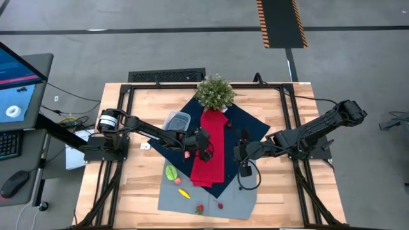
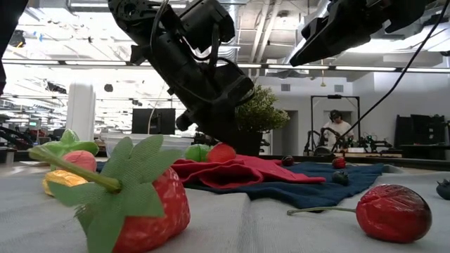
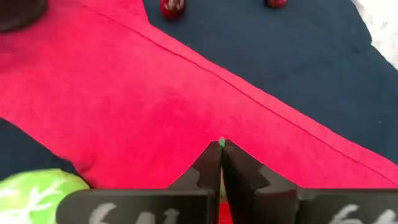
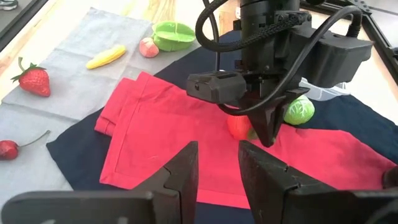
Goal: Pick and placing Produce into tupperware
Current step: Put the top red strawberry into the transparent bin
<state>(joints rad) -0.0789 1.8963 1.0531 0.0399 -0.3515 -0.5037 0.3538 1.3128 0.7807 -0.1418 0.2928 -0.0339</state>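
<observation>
My left gripper (image 1: pixel 204 148) points down over the red cloth strip (image 1: pixel 212 153), shut on a small red fruit (image 4: pixel 239 127). A green round leafy piece (image 4: pixel 299 110) lies on the cloth beside it. The clear tupperware (image 1: pixel 177 120) stands on the dark blue cloth toward the far left, with nothing showing inside. On the grey cloth near the front lie a green piece (image 1: pixel 171 172), a pink one (image 1: pixel 177 181), a yellow one (image 1: pixel 184 193), a strawberry (image 1: pixel 199 208) and a cherry (image 1: pixel 220 205). My right gripper (image 1: pixel 246 168) is open and empty to the right of the red cloth. My left gripper pinches a small green bit (image 3: pixel 221 144) of the red fruit between its two shut fingertips, coming from above and pointing down. The fruit sits beside the fingers just at the red cloth. I cannot tell whether it is lifted clear.
A bushy potted plant (image 1: pixel 215 91) stands at the far end of the red cloth. Small dark and red berries (image 1: pixel 243 134) lie on the blue cloth (image 1: pixel 252 128) to the right. Bare wood shows at the table's left and right sides.
</observation>
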